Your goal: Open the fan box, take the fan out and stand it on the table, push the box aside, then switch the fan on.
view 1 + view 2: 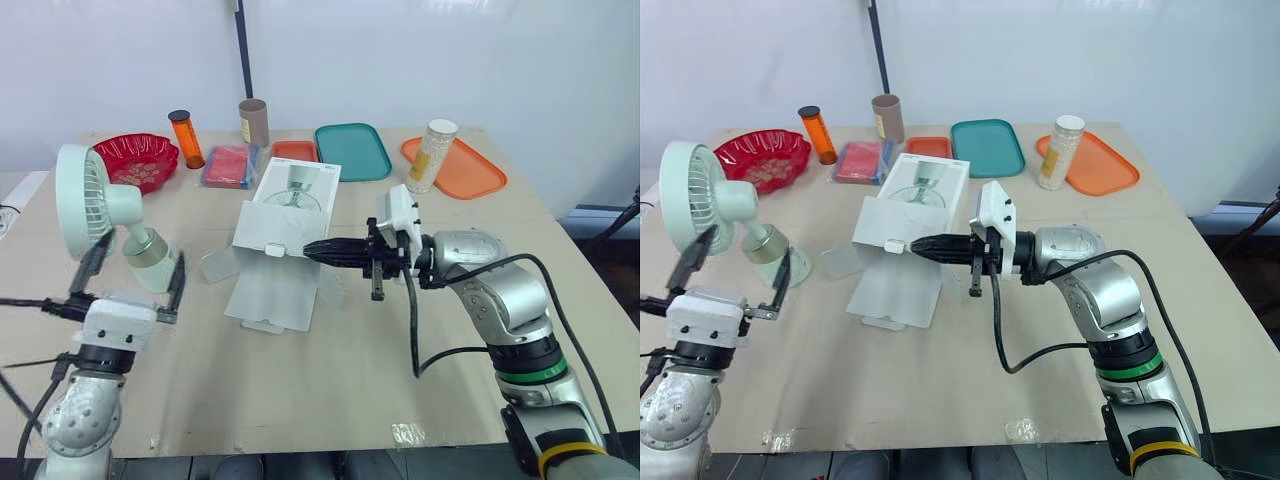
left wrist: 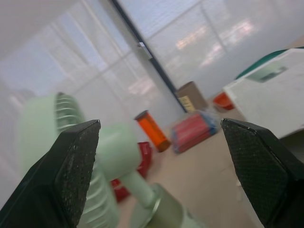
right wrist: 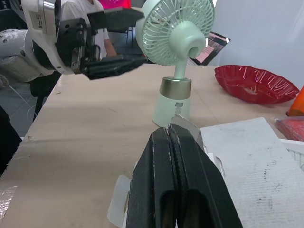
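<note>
At the lower left of the head view, the left gripper (image 1: 143, 249) is released, its two black fingers spread wide on either side of the fan's base (image 1: 150, 264). I cannot tell whether either finger touches the base. The fan (image 1: 85, 200) is pale green and stands upright on the table (image 1: 300, 390) at the left of the frame, outside its box. Its round grille faces the left edge.

From the lower right, the right arm reaches toward the centre. The right gripper (image 1: 312, 250) is clenched, its fingers pressed flat together with nothing between them. The tip points at the right edge of the box (image 1: 285, 215), and contact cannot be judged. The white box lies open in the middle of the frame, its flaps spread on the table and a fan picture on its far panel.

Along the upper part of the frame stand:
- a red bowl (image 1: 135, 160) at the left
- an orange bottle (image 1: 185, 138)
- a red packet (image 1: 230, 165)
- a brown tube (image 1: 253, 122)
- a small orange tray (image 1: 294, 150)
- a teal tray (image 1: 352, 150)
- a white jar (image 1: 432, 155) just in front of a large orange tray (image 1: 475, 172) at the upper right
</note>
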